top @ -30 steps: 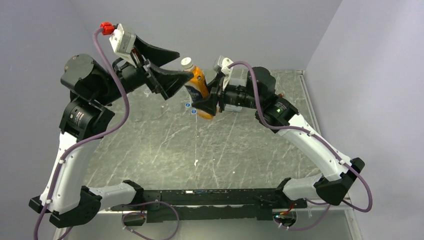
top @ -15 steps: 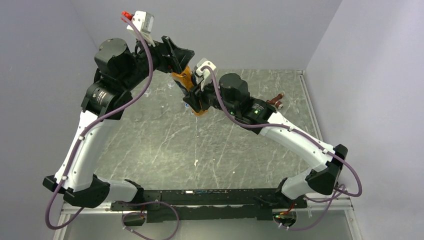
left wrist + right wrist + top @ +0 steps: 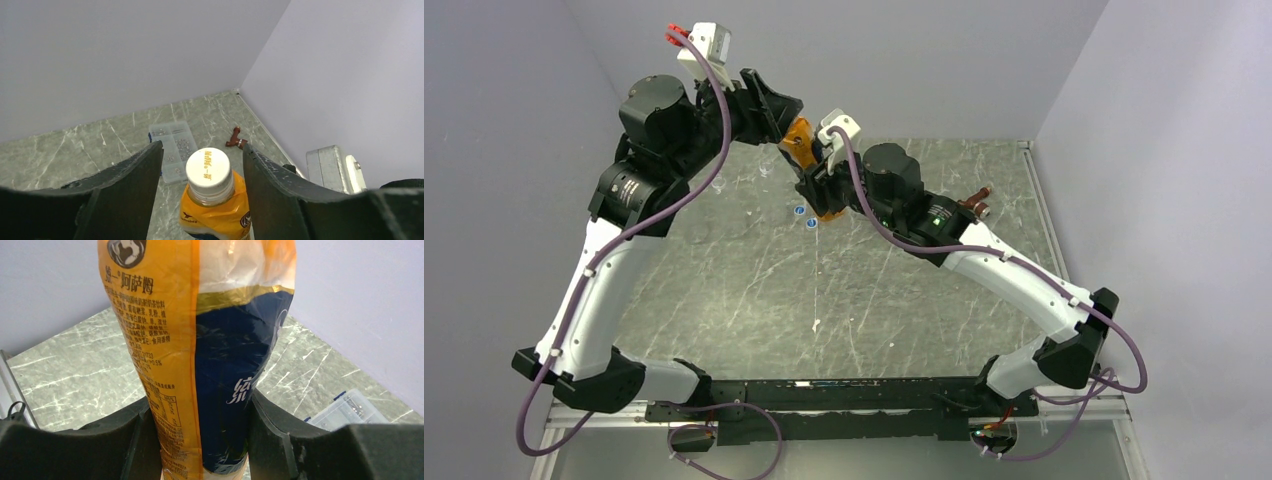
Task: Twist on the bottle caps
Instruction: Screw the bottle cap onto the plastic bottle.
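The bench (image 3: 754, 300) is stretching away as a grey-green slab of marble-look stone, with white veins running across it in every direction. A pale trim strip (image 3: 1037, 185) is edging its right side up to the far right corner. Three plain walls are closing the bench in. The left wall (image 3: 484, 150) is sitting in dull grey shade, and the back wall (image 3: 924, 60) is rising straight from the far edge. The right wall (image 3: 1164, 150) is catching more light and showing a faint lilac tint. Soft, even light is falling over everything, leaving only weak shadows on the stone.
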### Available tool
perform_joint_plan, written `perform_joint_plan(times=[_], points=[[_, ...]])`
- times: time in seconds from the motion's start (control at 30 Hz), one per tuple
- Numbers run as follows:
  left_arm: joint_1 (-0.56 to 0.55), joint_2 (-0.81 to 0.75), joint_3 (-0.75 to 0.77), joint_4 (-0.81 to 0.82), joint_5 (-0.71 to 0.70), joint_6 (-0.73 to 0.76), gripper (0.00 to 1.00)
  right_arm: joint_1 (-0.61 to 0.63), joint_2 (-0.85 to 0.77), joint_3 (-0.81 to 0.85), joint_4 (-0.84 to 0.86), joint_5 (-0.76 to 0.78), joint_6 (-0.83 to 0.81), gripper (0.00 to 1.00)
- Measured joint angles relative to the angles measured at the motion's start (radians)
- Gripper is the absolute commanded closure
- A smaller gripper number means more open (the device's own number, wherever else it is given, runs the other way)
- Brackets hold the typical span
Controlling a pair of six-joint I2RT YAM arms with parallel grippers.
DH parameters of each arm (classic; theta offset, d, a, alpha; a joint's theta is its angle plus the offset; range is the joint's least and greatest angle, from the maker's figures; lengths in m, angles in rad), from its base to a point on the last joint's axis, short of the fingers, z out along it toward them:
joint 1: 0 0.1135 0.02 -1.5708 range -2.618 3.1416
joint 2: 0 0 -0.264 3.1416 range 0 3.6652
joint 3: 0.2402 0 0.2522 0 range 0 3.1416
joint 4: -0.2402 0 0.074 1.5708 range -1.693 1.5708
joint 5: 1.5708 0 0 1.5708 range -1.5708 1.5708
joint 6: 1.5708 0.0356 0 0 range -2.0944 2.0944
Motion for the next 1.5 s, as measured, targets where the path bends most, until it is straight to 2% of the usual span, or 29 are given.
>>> perform_joint_plan(times=[0.13,0.27,0.37,0.53,0.6,0.77,0.93,1.07,1.13,1.27,1.37,1.4,1.43,1.47,1.5], points=[[0.000,0.007,0.003,0.001,0.001,-0.014,0.53,0.001,0.004,0.000,0.000,0.009,-0.005,1.00],[0.000,0.022,0.009,-0.004,0.010,-0.019,0.56,0.001,0.006,0.001,-0.004,0.014,-0.008,1.00],[0.000,0.032,0.014,-0.006,0.016,-0.022,0.67,0.001,0.006,0.002,-0.011,0.016,-0.011,1.00],[0.000,0.032,0.015,-0.016,0.032,-0.027,0.96,-0.011,0.007,0.002,-0.019,-0.023,-0.016,1.00],[0.001,0.031,0.014,-0.018,0.050,-0.023,1.00,-0.036,0.006,0.003,-0.024,-0.088,-0.016,1.00],[0.008,0.012,-0.010,0.018,0.163,0.006,1.00,-0.170,-0.005,0.003,-0.035,-0.465,-0.008,1.00],[0.011,-0.080,-0.130,0.166,0.409,0.017,1.00,-0.261,-0.047,-0.064,0.056,-0.897,0.088,1.00],[0.014,-0.126,-0.151,0.277,0.641,0.007,1.00,-0.267,-0.060,-0.124,0.296,-1.171,0.255,1.00],[0.013,-0.134,-0.154,0.349,0.757,-0.017,1.00,-0.264,-0.061,-0.160,0.482,-1.281,0.390,1.00],[0.013,-0.132,-0.173,0.506,0.937,-0.102,1.00,-0.262,-0.037,-0.190,0.786,-1.426,0.640,1.00],[0.014,-0.120,-0.183,0.600,1.030,-0.162,1.00,-0.259,-0.024,-0.190,0.880,-1.480,0.720,1.00],[0.014,-0.116,-0.184,0.621,1.053,-0.178,0.99,-0.257,-0.024,-0.190,0.882,-1.489,0.724,1.00],[0.014,-0.113,-0.184,0.635,1.070,-0.187,0.80,-0.256,-0.024,-0.189,0.874,-1.497,0.716,1.00],[0.014,-0.110,-0.184,0.639,1.086,-0.192,0.52,-0.254,-0.026,-0.185,0.849,-1.501,0.694,1.00],[0.015,-0.109,-0.184,0.636,1.093,-0.191,0.37,-0.253,-0.029,-0.180,0.810,-1.502,0.662,1.00]])
